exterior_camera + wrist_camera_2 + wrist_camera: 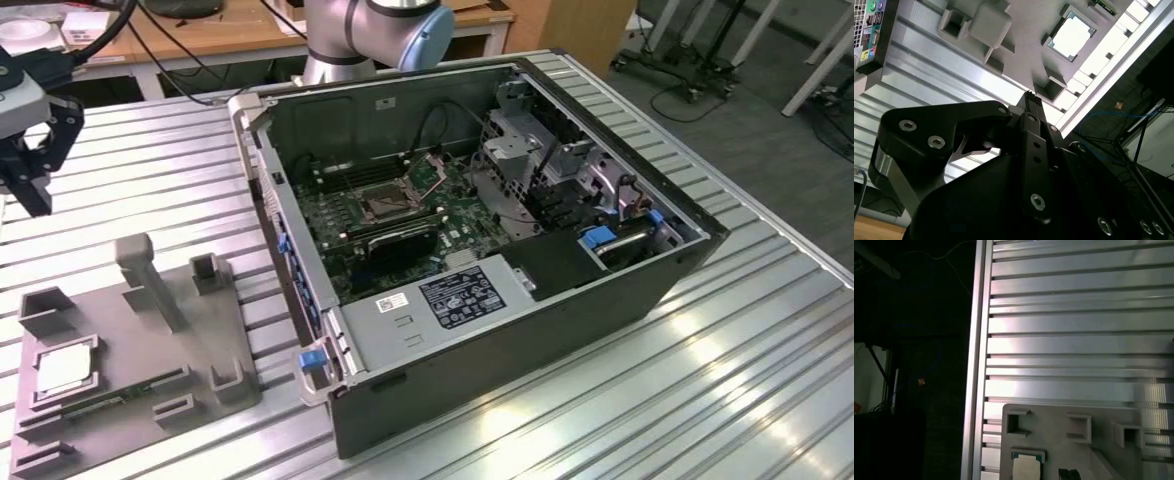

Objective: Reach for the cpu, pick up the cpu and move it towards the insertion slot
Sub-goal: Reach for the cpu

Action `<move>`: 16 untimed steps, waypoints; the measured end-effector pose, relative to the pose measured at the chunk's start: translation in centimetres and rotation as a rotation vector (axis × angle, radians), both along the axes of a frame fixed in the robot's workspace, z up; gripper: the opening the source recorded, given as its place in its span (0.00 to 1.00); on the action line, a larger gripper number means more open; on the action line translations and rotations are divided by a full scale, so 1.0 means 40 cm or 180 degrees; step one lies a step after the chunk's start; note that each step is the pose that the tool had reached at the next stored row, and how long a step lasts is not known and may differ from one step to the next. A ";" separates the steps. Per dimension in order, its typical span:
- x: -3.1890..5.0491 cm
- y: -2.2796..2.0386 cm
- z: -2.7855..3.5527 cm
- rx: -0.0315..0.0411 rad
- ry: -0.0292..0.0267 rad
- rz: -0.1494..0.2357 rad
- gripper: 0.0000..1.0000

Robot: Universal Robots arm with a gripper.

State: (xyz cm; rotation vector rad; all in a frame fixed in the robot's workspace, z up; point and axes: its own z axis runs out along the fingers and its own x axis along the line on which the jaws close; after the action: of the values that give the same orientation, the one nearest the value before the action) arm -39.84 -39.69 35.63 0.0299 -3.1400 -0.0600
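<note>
1. Below the claw (34, 195) and well apart from it, the chip (64, 372) lay flat in a shallow square recess of the grey tray (200, 340). Its pale metal face was up.
2. From where I stood, the claw hung over bare table (160, 180) beyond the tray's far end. The chip therefore lay down from it and further along the tray, not straight underneath.
3. In the second wrist view the claw (1029, 100) pointed toward the tray's edge, with the chip (1072, 36) ahead of it and a little aside.
4. The claw was together. It carried no chip, since that sat in its recess.
5. Being square, the chip had no long axis to favour, and its edges ran parallel to the recess walls.
6. The socket (380, 205) sat inside the open computer case (534, 330), well away from the claw toward the exterior view's right. I judged the chip the nearer of the two.
</note>
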 end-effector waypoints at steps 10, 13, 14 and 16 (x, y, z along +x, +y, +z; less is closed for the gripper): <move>-0.019 0.000 -0.001 0.0000 0.0000 0.0000 0.11; -0.019 0.000 -0.001 0.0000 0.0000 0.0000 0.11; -0.019 -0.001 -0.001 0.0000 0.0000 0.0000 0.11; -0.019 -0.001 -0.001 0.0000 0.0000 0.0001 0.11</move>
State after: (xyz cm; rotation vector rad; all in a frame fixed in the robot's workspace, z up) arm -40.61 -39.73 35.58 0.0302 -3.1401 -0.0600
